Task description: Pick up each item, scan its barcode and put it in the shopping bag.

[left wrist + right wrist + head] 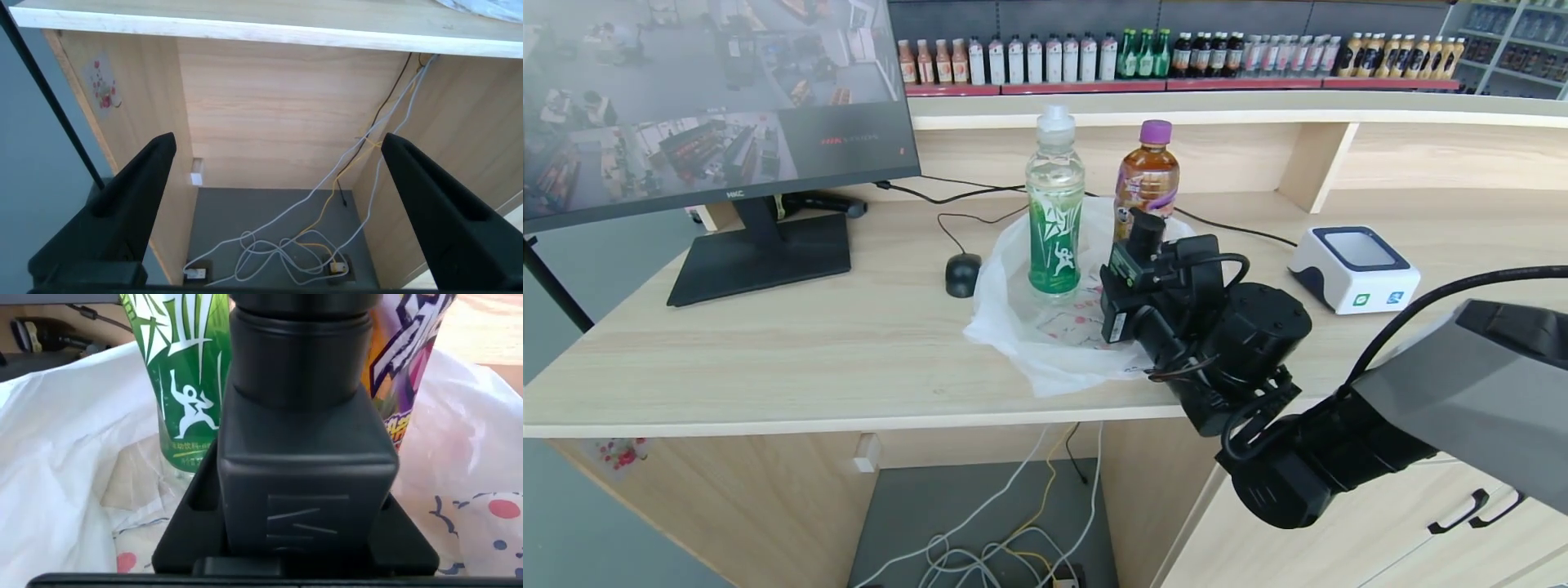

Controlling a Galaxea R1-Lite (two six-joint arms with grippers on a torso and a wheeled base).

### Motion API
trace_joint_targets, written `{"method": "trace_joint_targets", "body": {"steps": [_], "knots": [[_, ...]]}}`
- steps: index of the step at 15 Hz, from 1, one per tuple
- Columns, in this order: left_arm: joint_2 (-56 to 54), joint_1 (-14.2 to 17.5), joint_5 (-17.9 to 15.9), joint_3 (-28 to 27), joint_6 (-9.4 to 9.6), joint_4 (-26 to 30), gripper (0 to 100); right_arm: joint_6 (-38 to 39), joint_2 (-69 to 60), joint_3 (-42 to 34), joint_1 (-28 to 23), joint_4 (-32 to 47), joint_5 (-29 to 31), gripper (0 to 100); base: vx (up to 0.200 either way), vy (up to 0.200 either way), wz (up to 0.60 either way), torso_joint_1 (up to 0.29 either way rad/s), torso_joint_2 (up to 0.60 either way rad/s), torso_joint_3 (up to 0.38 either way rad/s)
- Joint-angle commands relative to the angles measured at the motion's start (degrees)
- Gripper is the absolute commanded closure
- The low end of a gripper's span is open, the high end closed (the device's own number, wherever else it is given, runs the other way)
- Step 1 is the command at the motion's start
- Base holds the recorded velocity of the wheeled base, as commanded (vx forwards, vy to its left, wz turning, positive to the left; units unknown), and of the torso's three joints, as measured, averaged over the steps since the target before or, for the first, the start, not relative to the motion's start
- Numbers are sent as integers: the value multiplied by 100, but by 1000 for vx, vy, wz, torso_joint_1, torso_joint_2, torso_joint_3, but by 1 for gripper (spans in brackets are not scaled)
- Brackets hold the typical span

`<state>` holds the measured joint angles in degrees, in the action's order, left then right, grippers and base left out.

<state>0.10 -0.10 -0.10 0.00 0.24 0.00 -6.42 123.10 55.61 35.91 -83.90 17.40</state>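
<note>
Since standing upright on shopping bag (1013, 327), just beyond right pincer (1145, 237): approach green-label bottle (1054, 237) side-on, right arm nearer. Cannot tell right pincer state. Left pincer (278, 147) apart, under surface (768, 351) edge.

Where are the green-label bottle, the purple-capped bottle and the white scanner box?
Green-label bottle (1054, 245): head view, on its green label.
Purple-capped bottle (1148, 178): head view, on its brown body.
White scanner box (1347, 287): head view, on its white front side.
</note>
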Motion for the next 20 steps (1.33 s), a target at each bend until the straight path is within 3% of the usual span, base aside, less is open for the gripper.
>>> {"method": "trace_joint_targets", "body": {"steps": [1,20], "knots": [[-1,1,1,0,2,0,0,-61,47,2,12,-4,18,100,0,0,0,0,0,0],[-1,1,1,0,2,0,0,18,170,11,126,-66,53,100,0,0,0,0,0,0]]}}
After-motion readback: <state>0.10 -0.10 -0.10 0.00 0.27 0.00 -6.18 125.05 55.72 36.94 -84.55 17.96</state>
